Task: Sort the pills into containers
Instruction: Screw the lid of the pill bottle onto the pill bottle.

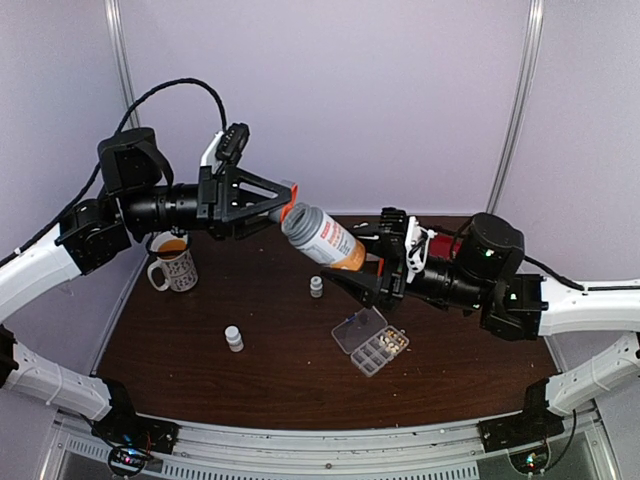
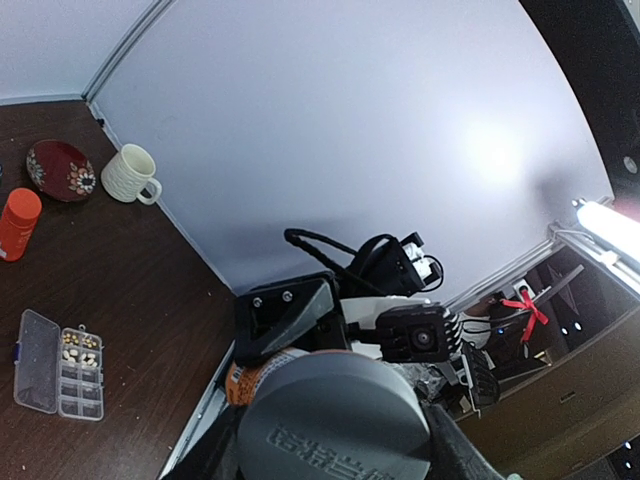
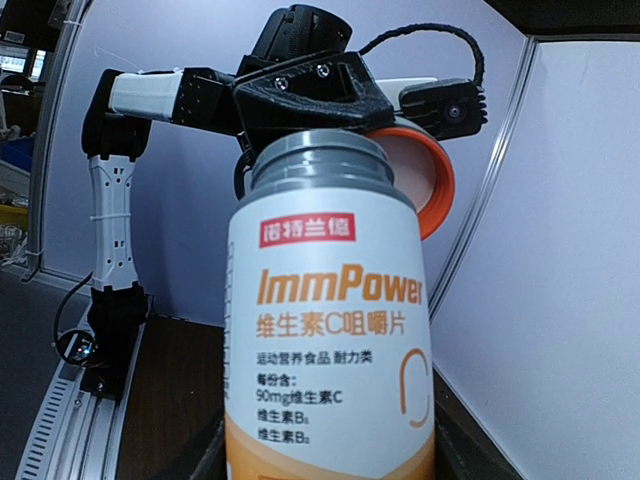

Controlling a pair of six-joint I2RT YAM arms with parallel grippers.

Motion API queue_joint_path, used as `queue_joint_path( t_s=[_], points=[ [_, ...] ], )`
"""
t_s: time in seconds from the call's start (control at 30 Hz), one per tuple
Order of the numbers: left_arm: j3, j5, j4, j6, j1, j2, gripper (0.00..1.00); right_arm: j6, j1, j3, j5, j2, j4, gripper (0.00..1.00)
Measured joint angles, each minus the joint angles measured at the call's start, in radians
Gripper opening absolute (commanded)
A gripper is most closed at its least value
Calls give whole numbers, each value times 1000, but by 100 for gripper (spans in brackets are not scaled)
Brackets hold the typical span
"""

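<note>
Right gripper (image 1: 358, 262) was clamped on the base end of the labelled bottle (image 1: 325, 238). It held the bottle in the air, tilted, up and left of the pill box (image 1: 356, 330) in the overhead view. The bottle's grey neck (image 1: 297, 222) was open and pointed away from the box, toward the left arm.

Left gripper (image 1: 283, 212) was at the bottle's cap. Left wrist view had a finger against each side of it, so it was closed on the cap. An orange-rimmed round piece (image 1: 289, 197) sat right at the left fingers; it was that cap, off the bottle.

Pill box lay flat on the table (image 1: 280, 390) with its lid swung open. Pills (image 2: 78, 347) were in the cells (image 1: 378, 352) at one end of the box, none in either gripper.

Around the box:
- One small white bottle (image 1: 316, 286) stood upright near the box, to its left and further back.
- A second white bottle (image 1: 234, 338) stood upright further left of the box.
- A patterned mug (image 1: 175, 265) stood well left of the box.
- In the left wrist view, an orange bottle (image 2: 18, 222), a dark red plate (image 2: 60, 170) and a ribbed white mug (image 2: 132, 175) sat beyond the box, all apart from it.
</note>
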Motion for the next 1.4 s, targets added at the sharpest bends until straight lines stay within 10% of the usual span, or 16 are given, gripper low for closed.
queue_joint_path(
  t_s=[0.77, 1.4],
  points=[
    [-38, 65, 56, 7, 8, 5, 0, 37, 0, 116, 64, -6, -235, 0],
    [27, -129, -249, 56, 21, 48, 0, -247, 171, 249, 645, 130, -457, 0]
  ],
)
